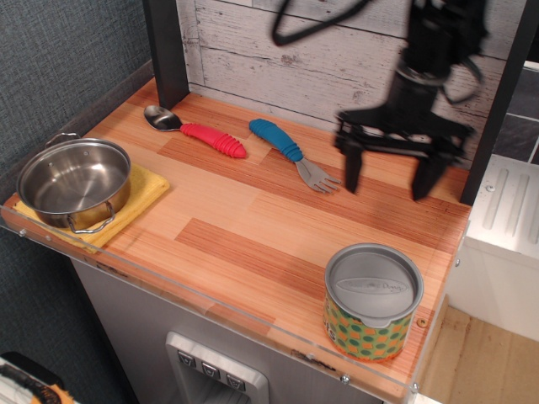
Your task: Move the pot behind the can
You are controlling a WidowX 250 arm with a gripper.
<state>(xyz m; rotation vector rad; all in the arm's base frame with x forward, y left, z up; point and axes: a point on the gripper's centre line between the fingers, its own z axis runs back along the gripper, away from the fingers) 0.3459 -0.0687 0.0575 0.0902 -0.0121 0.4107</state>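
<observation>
The shiny steel pot (74,183) with wire loop handles sits on a yellow cloth (135,202) at the front left corner of the wooden table. The can (372,301), grey lid and orange-yellow label with green dots, stands at the front right edge. My black gripper (387,180) hangs open and empty above the back right of the table, behind the can and far to the right of the pot. Its two fingers point down, wide apart.
A spoon with a red handle (195,130) and a fork with a blue handle (290,152) lie at the back middle. A dark post (166,50) stands at the back left. A white plank wall (286,50) backs the table. A clear plastic lip (210,313) runs along the front edge.
</observation>
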